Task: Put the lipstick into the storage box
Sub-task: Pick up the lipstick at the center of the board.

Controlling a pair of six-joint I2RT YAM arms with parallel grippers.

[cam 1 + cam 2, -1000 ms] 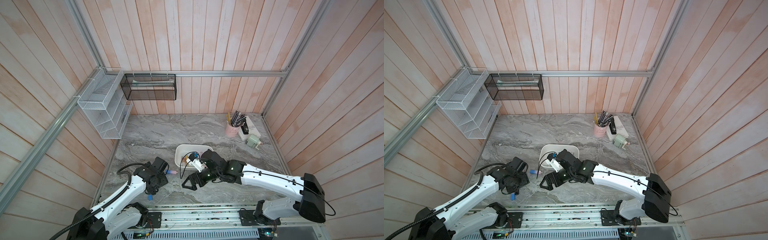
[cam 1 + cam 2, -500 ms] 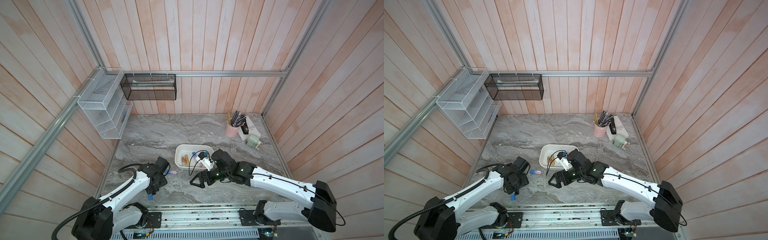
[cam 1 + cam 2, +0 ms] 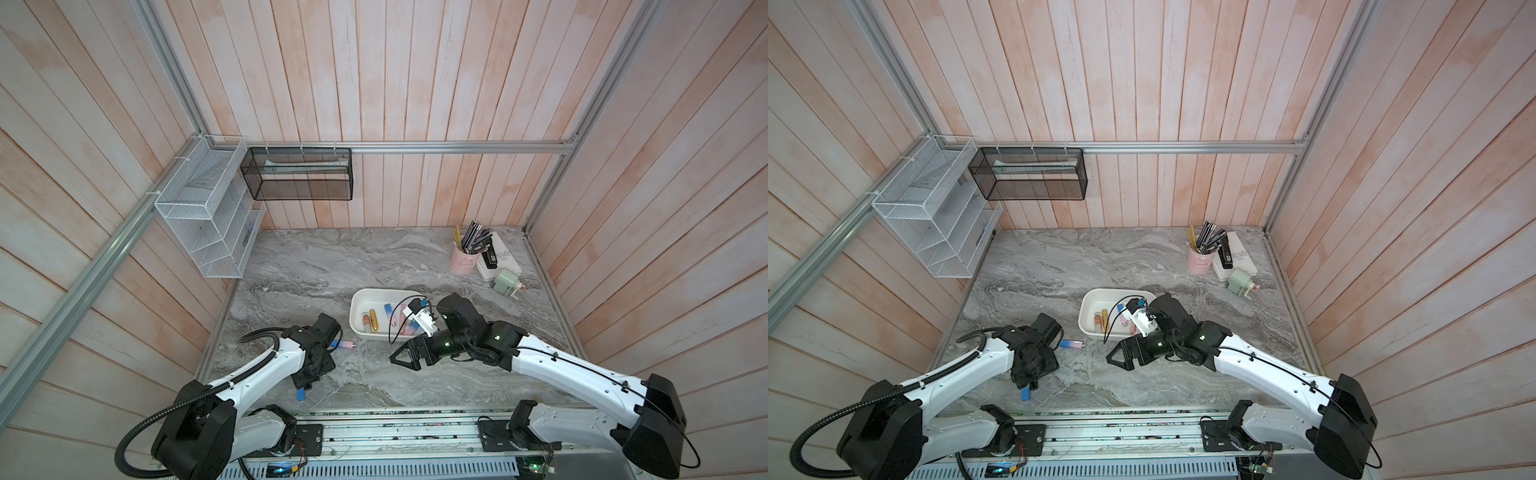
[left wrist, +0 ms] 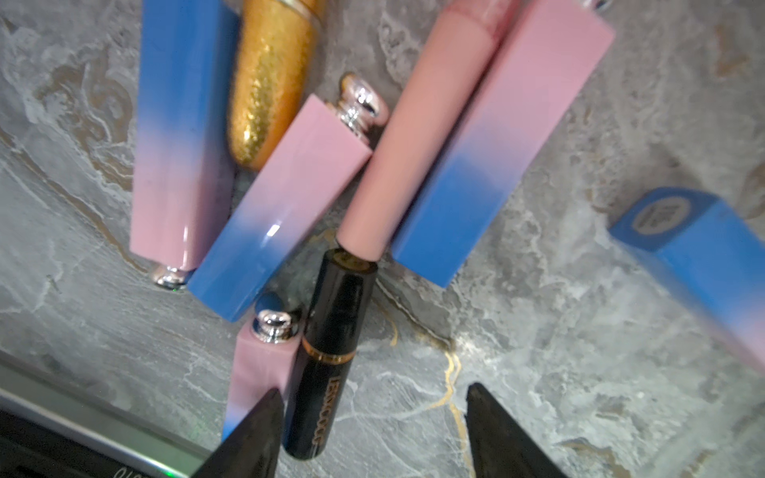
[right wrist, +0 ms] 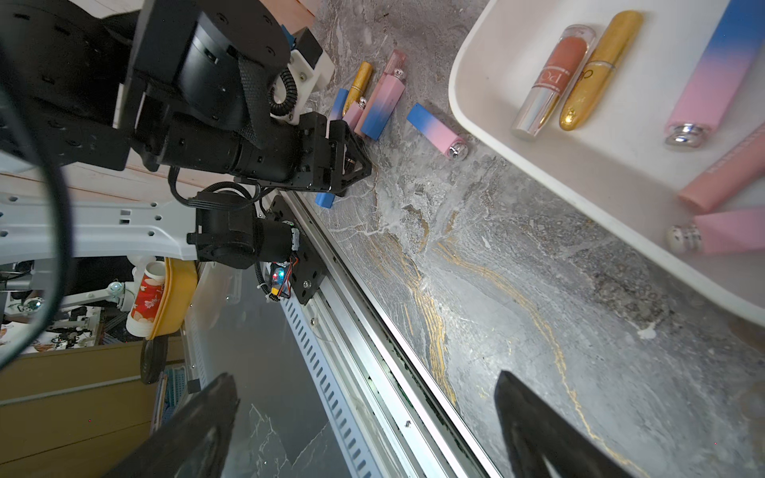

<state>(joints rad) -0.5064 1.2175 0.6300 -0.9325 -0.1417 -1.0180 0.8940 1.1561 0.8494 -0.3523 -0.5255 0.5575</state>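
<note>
Principal risk is a double or skewed pick. The black lipstick [image 4: 331,364] lies on the marble table [image 4: 538,331] between the jaws of the left gripper [image 4: 372,418], but close against one finger [image 4: 248,438]. A pink-and-blue lipstick [image 4: 261,372] lies alongside it, its near end hidden behind that same finger. Closing here would likely trap both, or squeeze the round black tube off-centre so that it rolls or swivels out. The tube's far end meets the heap of lipsticks [image 4: 289,198], so any drag would disturb the heap. The metal rail [image 4: 62,407] at the table's front edge is near, and a nudged piece could go over it. The second risk is arm contact: the right gripper [image 3: 409,357] hangs just in front of the storage box [image 3: 356,309], close to the line the left arm would probably take. Left gripper: jaws partly open, wider than the black tube, clamping nothing; whether the finger touches the tube cannot be told. Right gripper [image 5: 364,414]: jaws spread wide, empty, touching nothing. The storage box stands mid-table and contains several lipsticks [image 5: 550,82].
</note>
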